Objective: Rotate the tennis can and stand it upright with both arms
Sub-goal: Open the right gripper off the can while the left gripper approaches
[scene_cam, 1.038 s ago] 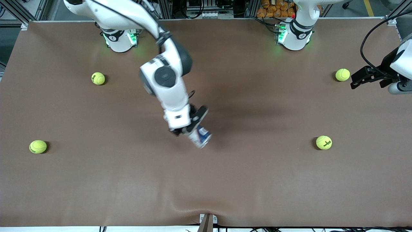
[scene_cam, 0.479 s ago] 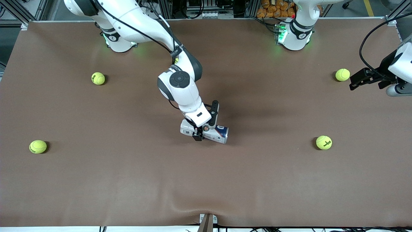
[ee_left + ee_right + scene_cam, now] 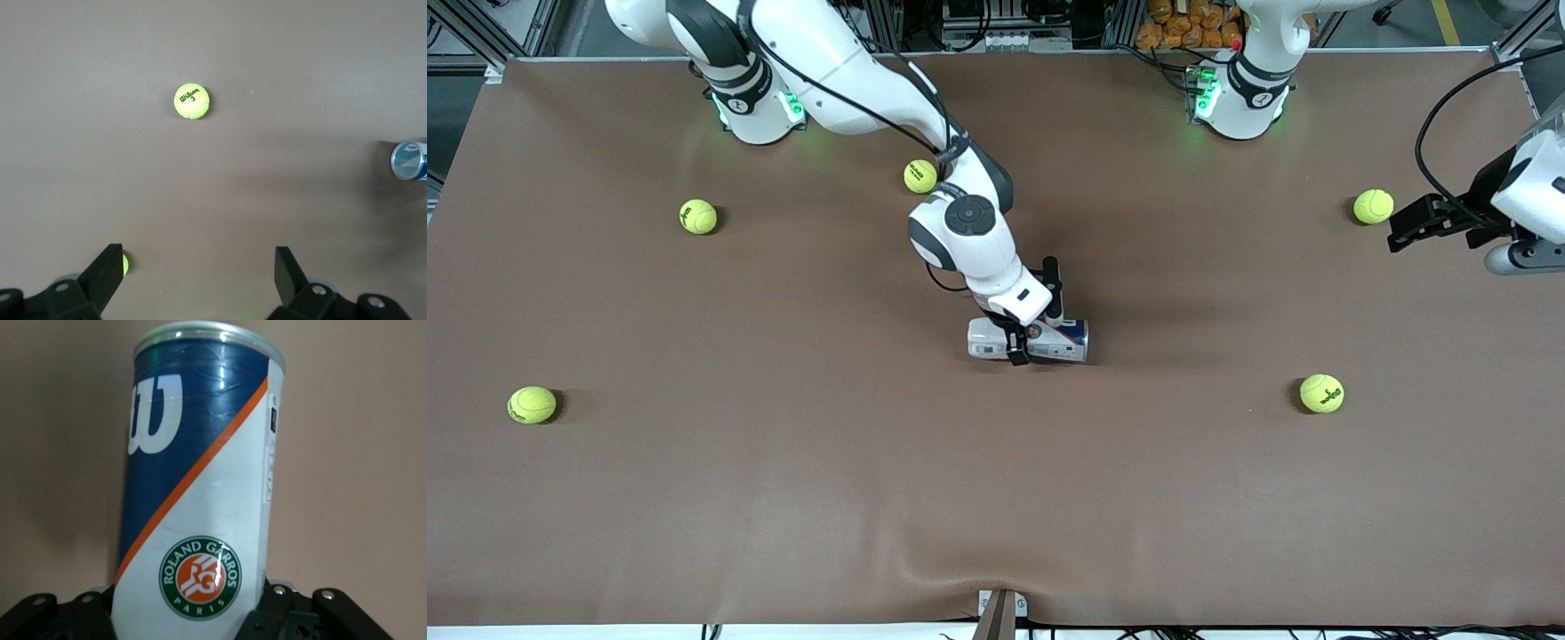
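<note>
The tennis can (image 3: 1069, 338), with a white and navy label, lies level at the middle of the table, its silver rim toward the left arm's end. My right gripper (image 3: 1021, 343) is shut on the can near its middle, coming down from above. In the right wrist view the can (image 3: 200, 473) fills the frame, with the W logo and a round badge, clamped between the black fingers (image 3: 288, 613). My left gripper (image 3: 1401, 228) hangs open and empty at the left arm's end of the table, beside a ball. The left wrist view shows the can's end (image 3: 409, 161) well clear of that gripper (image 3: 197, 260).
Several yellow-green tennis balls lie on the brown mat: one (image 3: 920, 176) by the right arm's elbow, one (image 3: 698, 216) and one (image 3: 532, 404) toward the right arm's end, one (image 3: 1373, 206) next to the left gripper, one (image 3: 1321, 393) nearer the camera.
The right arm has carried the can toward the left arm's end and turned it from a diagonal slant to lying level across the table. The left gripper has barely shifted.
</note>
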